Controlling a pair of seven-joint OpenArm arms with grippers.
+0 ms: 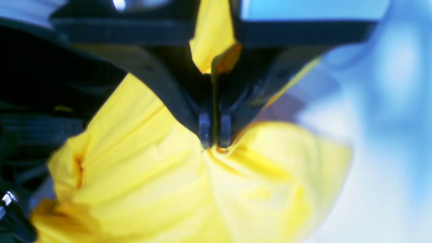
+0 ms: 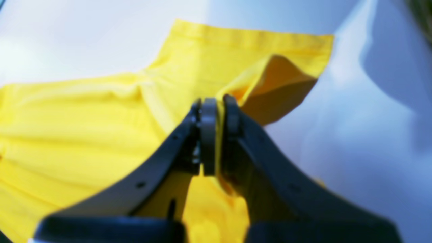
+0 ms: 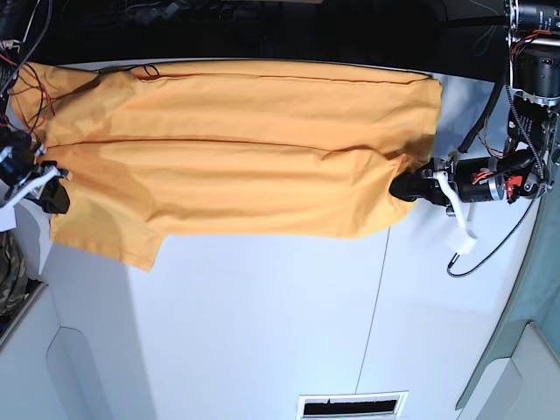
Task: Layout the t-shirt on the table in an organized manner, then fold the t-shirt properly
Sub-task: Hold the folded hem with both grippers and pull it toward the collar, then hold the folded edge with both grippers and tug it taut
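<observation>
The orange-yellow t-shirt [image 3: 236,149] lies stretched sideways across the far half of the white table [image 3: 262,332], plain side up, with one sleeve [image 3: 131,241] reaching toward the near side. At its right edge my left gripper [image 3: 404,188] is shut on the cloth. The left wrist view shows those fingertips [image 1: 214,140] pinching bunched yellow fabric [image 1: 152,189]. My right gripper [image 3: 54,197] is shut on the shirt's left end. In the right wrist view, its tips [image 2: 216,104] clamp a raised fold near the sleeve hem [image 2: 256,37].
A thin dark seam [image 3: 378,297] runs down the tabletop. A slotted vent [image 3: 352,405] sits at the near edge. Cables and motor housings [image 3: 525,79] crowd the far right corner. Loose wires [image 3: 17,61] hang at the far left.
</observation>
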